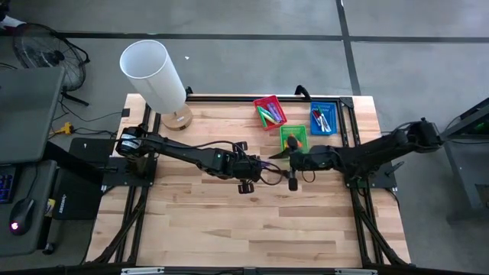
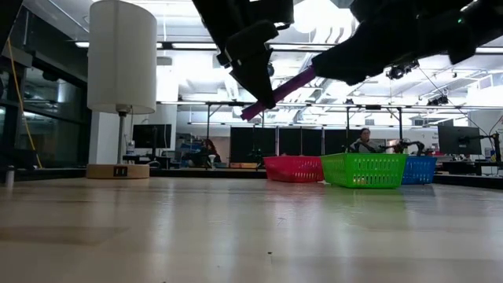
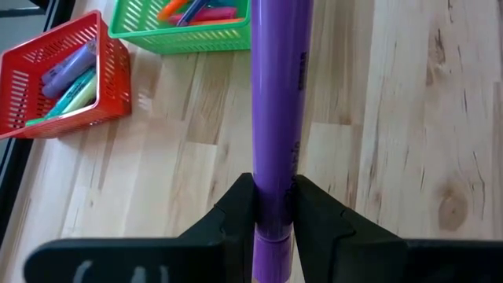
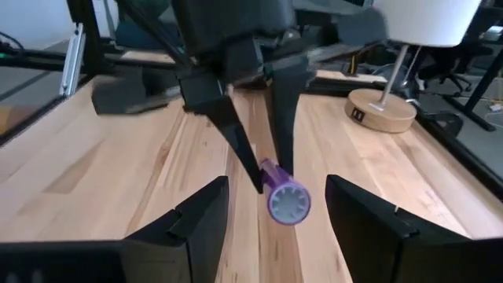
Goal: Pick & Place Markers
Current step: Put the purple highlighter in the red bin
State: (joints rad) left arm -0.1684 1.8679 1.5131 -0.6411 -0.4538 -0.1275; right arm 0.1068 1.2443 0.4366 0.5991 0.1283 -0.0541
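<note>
My left gripper [image 3: 275, 216] is shut on a purple marker [image 3: 277, 102] above the table's middle. The marker [image 2: 279, 93] slants up toward the table's right. Its round free end [image 4: 288, 200] sits between the two fingers of my open right gripper [image 4: 277, 212], apart from both. More markers lie in the red tray [image 1: 270, 111], the green tray [image 1: 293, 137] and the blue tray [image 1: 322, 119] at the far right of the table. My left gripper pinches the marker's barrel near its lower end [image 3: 275, 196] between its two fingers [image 3: 236, 212]. The fingers come slanting down from the table's left. The marker is lifted clear of the table, and its long part reaches past the fingertips toward my right gripper.
A white-shaded lamp [image 1: 157, 76] stands on a round wooden base at the far left of the table. The three trays sit close together just beyond the grippers. Bare wood lies toward the near edge [image 1: 252, 229]. A person sits in the room behind [image 2: 363, 140].
</note>
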